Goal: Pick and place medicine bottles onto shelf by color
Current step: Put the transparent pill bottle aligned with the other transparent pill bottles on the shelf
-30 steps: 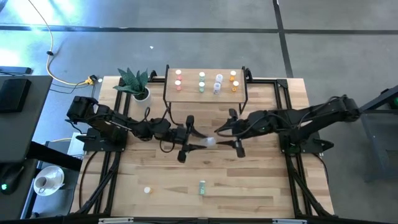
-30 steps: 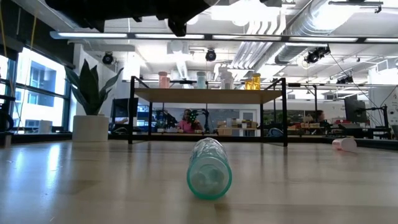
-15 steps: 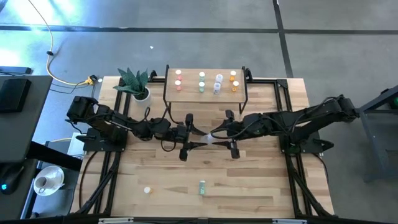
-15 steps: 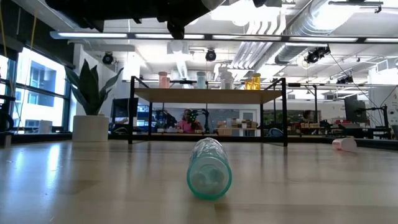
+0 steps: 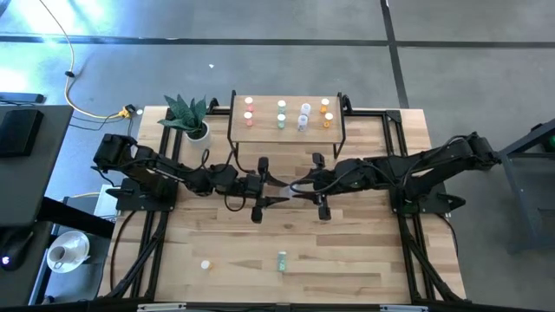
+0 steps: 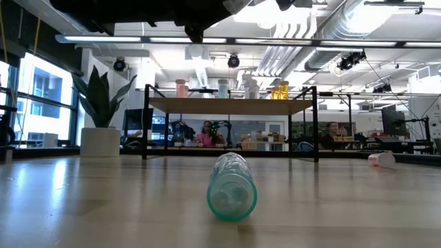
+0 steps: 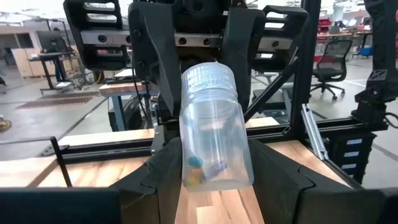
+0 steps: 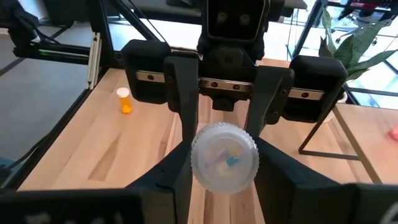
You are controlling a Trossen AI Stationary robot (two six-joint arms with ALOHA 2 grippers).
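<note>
Right now I'm mid-handover above the table's middle: my left gripper clamps the clear bottle by its body, while my right gripper has narrowed onto its white cap. Next, I judge, left lets go; the shelf lies beyond.

Clear bottle, white cap, held level in midair between both end effectors. Green bottle lying on its side, counter front. Orange bottle nearby. Eight bottles upright on shelf.
</note>
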